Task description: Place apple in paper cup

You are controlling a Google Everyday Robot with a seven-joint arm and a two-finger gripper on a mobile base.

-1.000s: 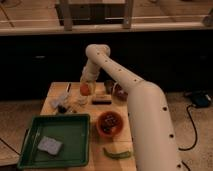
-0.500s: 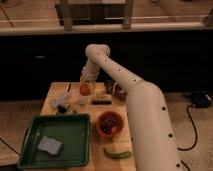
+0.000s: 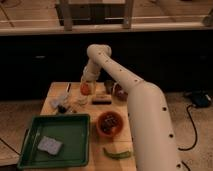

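1. Claw first: it hangs tip-down over the far-left part of the counter, right on top of the apple. It is closed, but I cannot tell whether it has hold of anything.
2. My thick white arm rises from the lower right, bends at a rounded joint near the middle of the view, and drops from there to the claw.
3. The light wooden counter carries everything else and stands in front of a dark cabinet wall.
4. A rectangular green plastic tray fills the counter's near-left corner. A pale, square, sponge-like pad lies flat inside it, toward the near side.
5. A round orange bowl with dark contents sits just to the right of the tray, close against my arm.
6. A darker reddish bowl stands at the far right, partly hidden by my arm. A dark cup stands just to its left.
7. A long green vegetable lies near the front edge, in front of the orange bowl.
8. A flat dark rectangular block lies between the dark cup and the orange bowl.
9. A small jumble of dark and pale bits sits to the left; I cannot make out what they are.
10. The small round orange-red apple is at the tip of the claw, near the counter's back edge, and is not in the cup.
11. The small pale paper cup stands just in front of the apple, between the jumble and the dark block.
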